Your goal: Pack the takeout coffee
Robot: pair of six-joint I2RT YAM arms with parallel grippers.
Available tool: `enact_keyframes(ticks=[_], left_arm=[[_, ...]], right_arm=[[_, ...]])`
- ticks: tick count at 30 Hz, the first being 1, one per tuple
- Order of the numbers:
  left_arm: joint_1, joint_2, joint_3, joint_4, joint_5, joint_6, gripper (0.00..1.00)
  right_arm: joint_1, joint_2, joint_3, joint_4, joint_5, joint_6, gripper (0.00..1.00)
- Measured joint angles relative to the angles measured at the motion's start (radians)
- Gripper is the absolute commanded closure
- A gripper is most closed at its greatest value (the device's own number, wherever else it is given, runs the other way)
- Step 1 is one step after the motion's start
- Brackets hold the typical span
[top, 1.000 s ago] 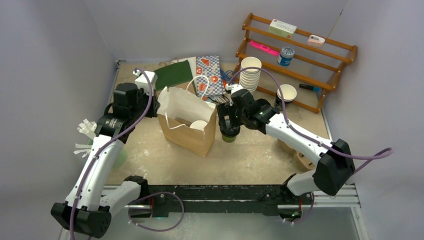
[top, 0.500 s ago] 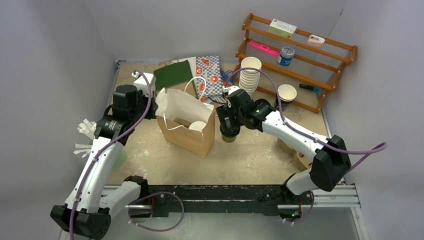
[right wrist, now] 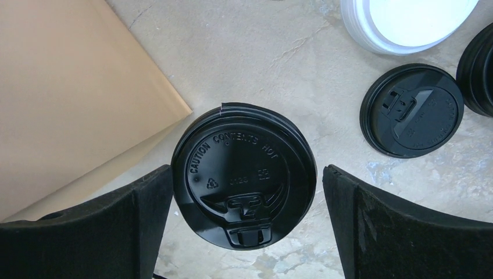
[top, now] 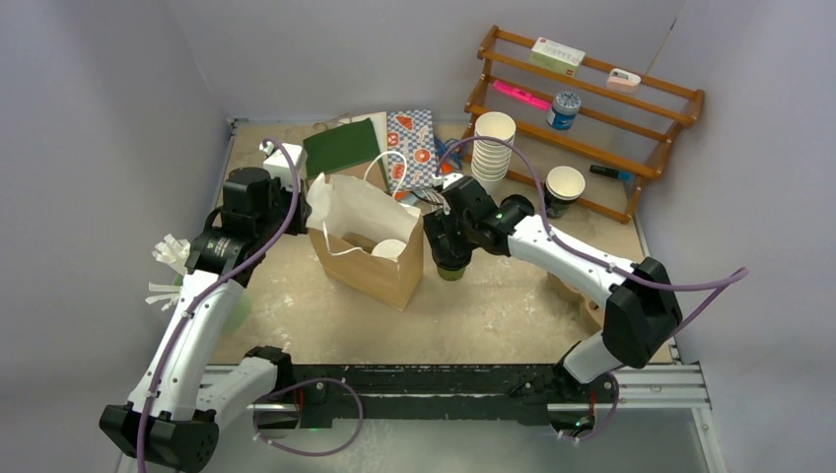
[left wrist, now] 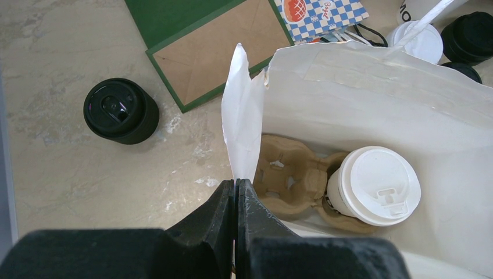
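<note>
The right hand [right wrist: 247, 195] stood spread on either side of the black-lidded cup [right wrist: 241, 160] on the counter [right wrist: 261, 58], just beside the paper bag [right wrist: 70, 87]. Inside, the white-lidded cup [left wrist: 378, 186] sat in a cardboard carrier [left wrist: 290, 174]. The left hand [left wrist: 235, 192] pinched the bag's rim.

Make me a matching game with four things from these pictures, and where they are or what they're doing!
Things:
1. white-lid cup
2. stack of white cups
3. left fingers
4. right fingers

Places or states:
A. open on either side of a black-lid cup
B. standing next to the wooden rack
C. inside the paper bag, in a cardboard holder
D. shut on the bag's edge

Pairs: 1-C, 2-B, 3-D, 4-A.
</note>
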Motion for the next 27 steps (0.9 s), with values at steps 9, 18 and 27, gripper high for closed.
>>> enact_keyframes(ticks=[9, 18, 27], left_arm=[[0.0, 0.0, 0.0, 0.0, 0.0, 0.0, 1.0], [0.0, -0.002, -0.005, 0.007, 0.001, 0.0, 1.0], [0.0, -0.008, -0.008, 0.007, 0.002, 0.004, 1.0]], right_arm=[[0.005, 0.019, 0.016, -0.006, -0.014, -0.002, 0.02], [0.005, 0.019, 0.032, -0.04, -0.003, -0.002, 0.16], [0.005, 0.005, 0.032, -0.065, 0.001, 0.023, 0.28]])
